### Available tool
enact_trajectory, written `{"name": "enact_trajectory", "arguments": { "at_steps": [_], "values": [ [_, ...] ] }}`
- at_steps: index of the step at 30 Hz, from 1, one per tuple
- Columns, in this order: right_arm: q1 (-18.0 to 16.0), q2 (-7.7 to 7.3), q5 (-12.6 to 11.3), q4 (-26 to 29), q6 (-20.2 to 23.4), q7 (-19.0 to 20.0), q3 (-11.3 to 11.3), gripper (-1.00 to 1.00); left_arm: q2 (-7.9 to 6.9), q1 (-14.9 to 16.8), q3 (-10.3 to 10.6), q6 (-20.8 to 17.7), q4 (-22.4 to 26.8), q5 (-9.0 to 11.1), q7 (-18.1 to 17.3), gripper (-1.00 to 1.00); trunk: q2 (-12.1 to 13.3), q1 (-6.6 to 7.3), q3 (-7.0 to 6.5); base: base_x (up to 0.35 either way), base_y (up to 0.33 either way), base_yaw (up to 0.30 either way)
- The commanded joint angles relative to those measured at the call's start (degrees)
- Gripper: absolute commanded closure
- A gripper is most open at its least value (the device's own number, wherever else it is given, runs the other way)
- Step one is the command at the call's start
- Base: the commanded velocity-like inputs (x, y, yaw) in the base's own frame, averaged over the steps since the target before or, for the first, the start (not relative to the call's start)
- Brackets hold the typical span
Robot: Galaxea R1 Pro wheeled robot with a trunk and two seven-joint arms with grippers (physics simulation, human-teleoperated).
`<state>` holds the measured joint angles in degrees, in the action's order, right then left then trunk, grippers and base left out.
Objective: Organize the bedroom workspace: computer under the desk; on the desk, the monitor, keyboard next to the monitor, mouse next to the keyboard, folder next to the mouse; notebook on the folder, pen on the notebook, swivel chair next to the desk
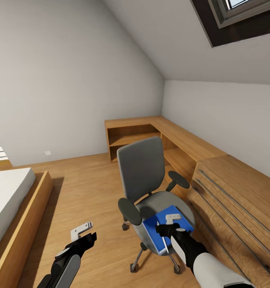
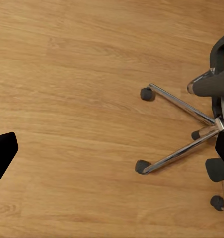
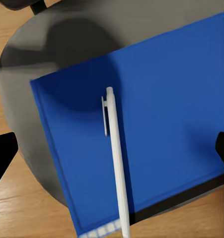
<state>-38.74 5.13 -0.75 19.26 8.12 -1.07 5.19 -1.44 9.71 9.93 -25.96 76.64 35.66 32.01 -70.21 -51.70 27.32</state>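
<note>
The folder (image 1: 162,232) is lying flat on the seat of the swivel chair (image 1: 145,188), so it is not yet moved to a desk. The pen (image 3: 116,163) is resting on top of the folder, lengthwise across its cover, touching it. The right gripper (image 1: 173,224) is held directly above the folder, over the chair seat; its jaws are spread wide with nothing between them, judged as lining up for a pick of the pen or folder. The left gripper (image 1: 84,233) is parked beside the chair, over the wooden floor (image 2: 67,99), apparently idle; its jaws look apart and empty. The chair's 5-legged base (image 2: 184,131) is seen on the floor. A light wooden chest (image 1: 235,204) stands just beside the chair, with low wooden shelving (image 1: 151,136) behind the chair.
</note>
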Motion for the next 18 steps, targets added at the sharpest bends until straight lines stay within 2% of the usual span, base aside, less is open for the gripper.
{"name": "enact_trajectory", "arguments": {
  "at_steps": [1,5,18],
  "values": [
    [0.0,-0.03,0.0,0.1,0.1,-0.1,0.3,-1.00,-0.04,0.0,0.2,-0.1,0.1,0.5,0.6,-1.00,0.0,0.00,0.06,0.000,0.000,0.000],
    [0.0,-0.03,0.4,0.0,-0.6,-0.1,0.3,-1.00,0.01,0.0,0.2,-0.1,0.1,0.5,0.6,-1.00,0.0,0.00,0.06,0.000,0.000,0.000],
    [0.1,-0.03,0.5,0.0,-0.8,-0.1,0.3,-1.00,0.11,0.1,0.3,-0.1,0.1,0.5,0.9,-1.00,-5.3,-2.86,2.39,0.000,0.000,0.000]
  ]
}}
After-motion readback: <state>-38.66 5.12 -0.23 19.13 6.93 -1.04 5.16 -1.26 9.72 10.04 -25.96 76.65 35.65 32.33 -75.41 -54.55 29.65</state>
